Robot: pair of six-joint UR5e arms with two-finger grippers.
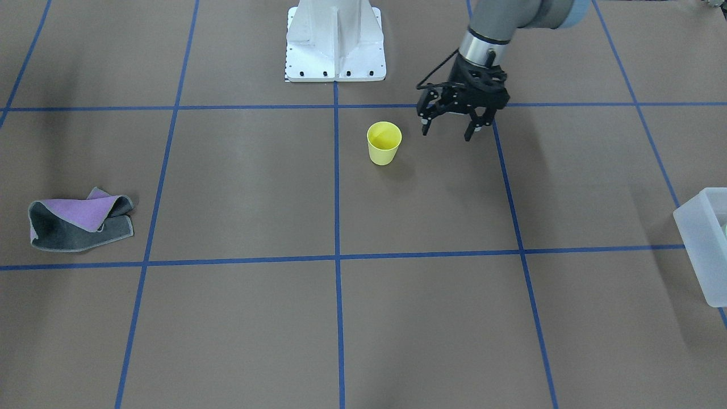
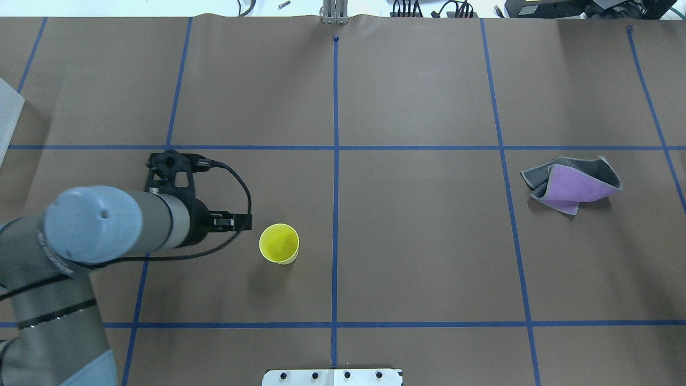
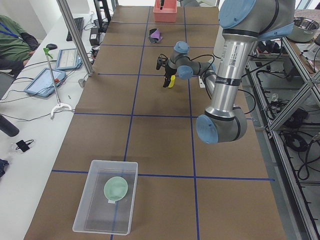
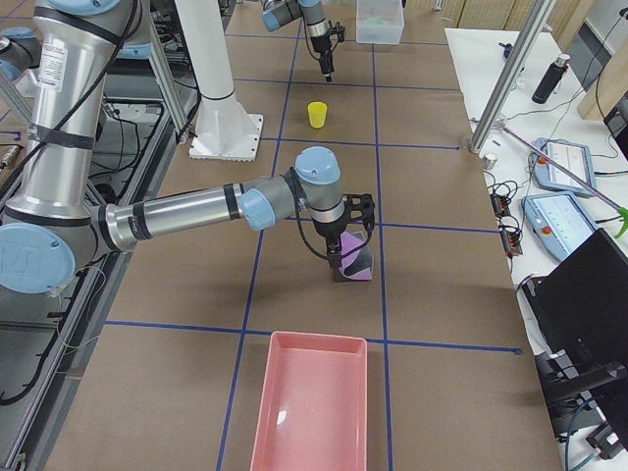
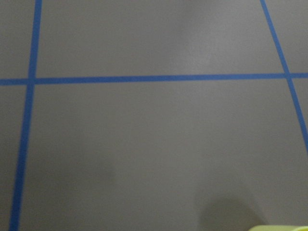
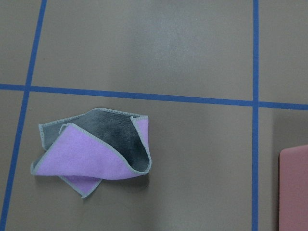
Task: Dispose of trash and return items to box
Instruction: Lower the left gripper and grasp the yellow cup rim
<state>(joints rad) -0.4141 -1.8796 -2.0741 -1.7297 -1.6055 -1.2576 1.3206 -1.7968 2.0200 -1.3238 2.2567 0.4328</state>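
L gripper [image 1: 447,134] is held just beside yellow cup [image 1: 384,143], jaws apart, prob. to grasp it. R gripper [image 4: 343,255] is hung over cloth [image 4: 359,267], far from cup; jaws apart. Well apart from cup, box [image 1: 703,250] is set for returns.

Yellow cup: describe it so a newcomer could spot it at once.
Find the white robot base. In front of it, beside the centre blue tape line, stands the yellow cup, upright. It is the only yellow thing, with the open left gripper beside it.
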